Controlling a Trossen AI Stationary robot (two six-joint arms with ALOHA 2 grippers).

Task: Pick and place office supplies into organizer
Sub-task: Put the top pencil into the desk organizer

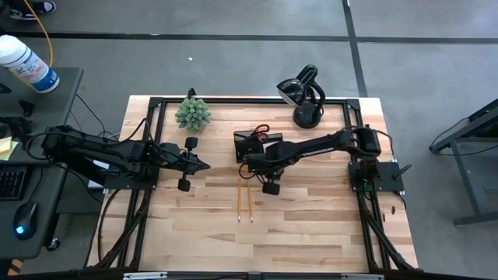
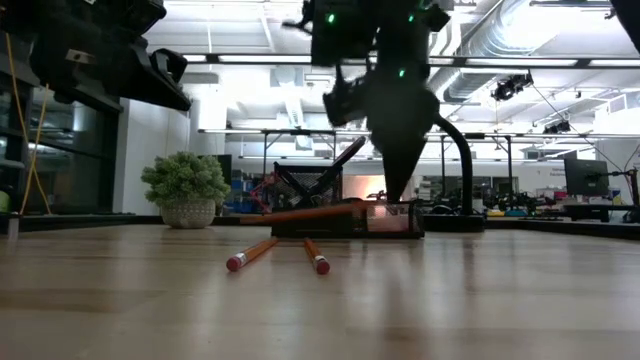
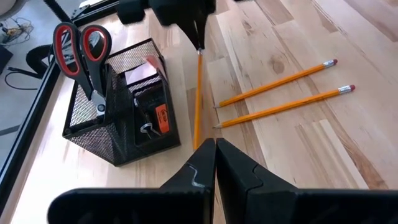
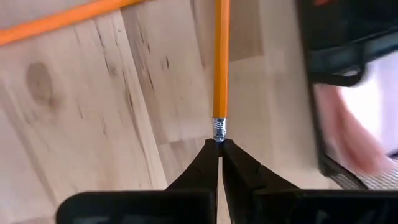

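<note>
The right gripper (image 4: 219, 144) is clamped on the eraser end of a pencil (image 4: 221, 62), its two fingers pinched together around the metal band. In the high view this gripper (image 1: 246, 165) sits just beside the near-right corner of the organizer (image 1: 250, 145), near the middle of the table (image 1: 311, 225). The held pencil (image 3: 198, 93) points away from the fingertips and lies low over the wood, alongside the organizer's (image 3: 121, 134) mesh wall; whether its tip touches the table cannot be told.

Two more pencils (image 1: 245, 201) lie side by side on the table, just nearer than the right gripper — flat, almost parallel, erasers toward the near edge. In the low view they (image 2: 278, 250) spread apart toward the camera.

The organizer already holds scissors (image 3: 81, 53), standing upright with red handles up in one compartment, and a pink pad (image 3: 144, 74) in another; a small dark item with an orange label sits beside the pad, too unclear to name.

The left gripper (image 1: 204, 165) hovers left of the organizer with its fingers (image 3: 239, 171) pressed shut on nothing, pointing toward the right gripper.

A green plant (image 1: 192, 113) stands at the far left of the table and a black lamp (image 1: 304, 95) at the far right.
</note>
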